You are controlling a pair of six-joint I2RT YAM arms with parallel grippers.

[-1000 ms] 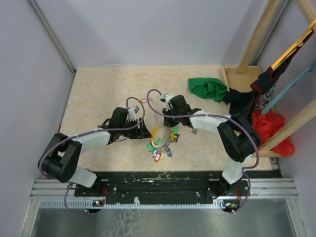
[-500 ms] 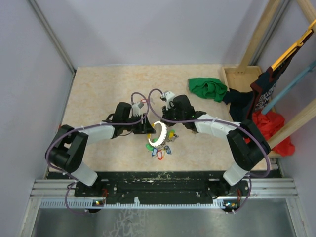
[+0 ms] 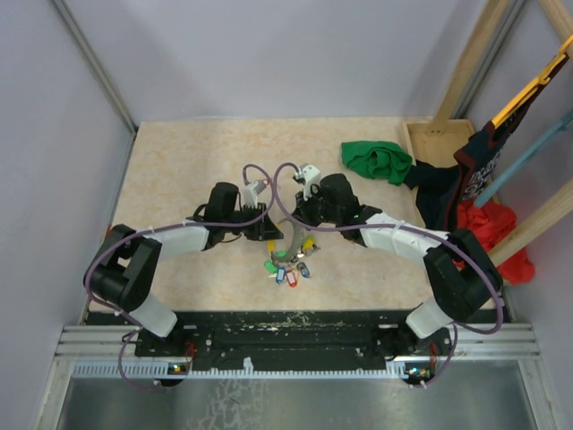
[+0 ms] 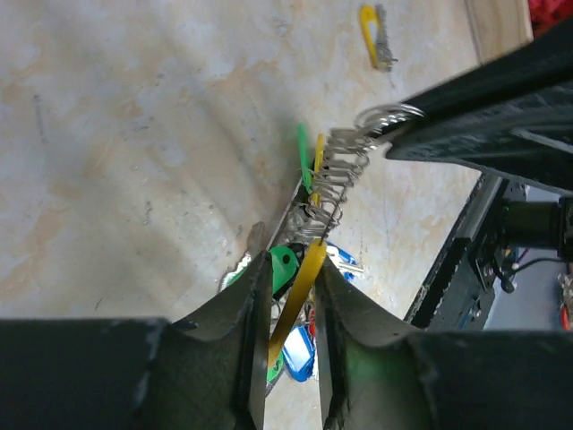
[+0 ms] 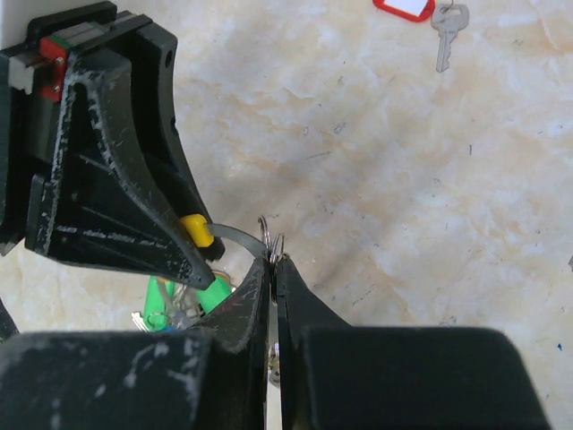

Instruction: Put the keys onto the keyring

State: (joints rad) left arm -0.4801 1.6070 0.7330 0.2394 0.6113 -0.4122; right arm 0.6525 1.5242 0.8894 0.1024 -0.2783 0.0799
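At centre of the table the keyring is strung between right gripper at 3 o'clock, fingers pressed together on its wire, and left gripper at 9, fingers close round a yellow strip, clamp unclear; any opposing tug likely twists the wire out.

My table is pale and speckled like stone. On it lie a crumpled green cloth, a key with a red tag, a yellow-tagged key, and bright tags of the keyring.
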